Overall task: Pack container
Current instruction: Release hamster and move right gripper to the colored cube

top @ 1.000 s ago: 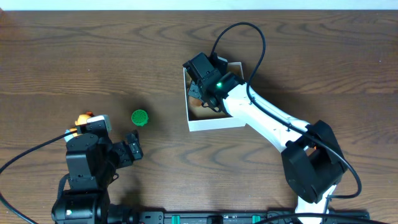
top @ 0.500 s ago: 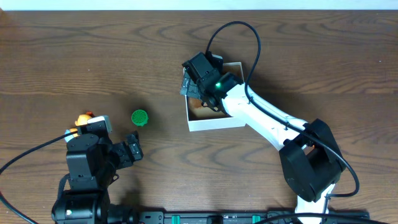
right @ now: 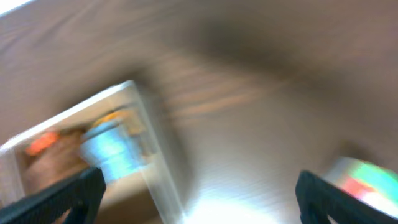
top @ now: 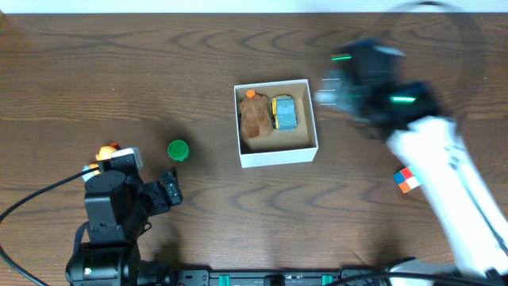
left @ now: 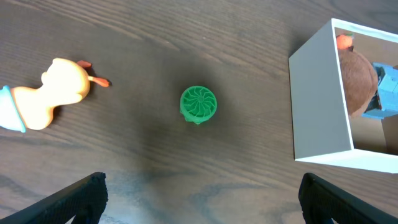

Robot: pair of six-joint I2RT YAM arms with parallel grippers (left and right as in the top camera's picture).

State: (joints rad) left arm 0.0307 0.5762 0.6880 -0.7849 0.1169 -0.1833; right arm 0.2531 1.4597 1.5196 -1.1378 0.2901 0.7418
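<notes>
The container (top: 278,156), a square white box with a brown inside, stands at mid-table. A brown toy (top: 254,121) and a blue and yellow toy car (top: 283,112) lie in it. My right gripper (top: 329,89), motion-blurred, hangs just right of the box. In the right wrist view the right gripper (right: 199,199) is open with nothing between its fingers, and the container (right: 134,124) is at the left. My left gripper (top: 167,190) rests open near the front left. In the left wrist view the left gripper (left: 199,199) faces a green round toy (left: 198,104), with the container (left: 320,106) at the right.
The green round toy (top: 178,149) lies left of the box. A yellow duck-like toy (left: 59,90) lies further left, partly under my left arm in the overhead view. A multicoloured cube (top: 407,179) sits at the right, beside my right arm.
My right arm has swung out of the box to the right and its jaws have opened. The blue and yellow toy car now shows inside the box. The left arm has not moved.
</notes>
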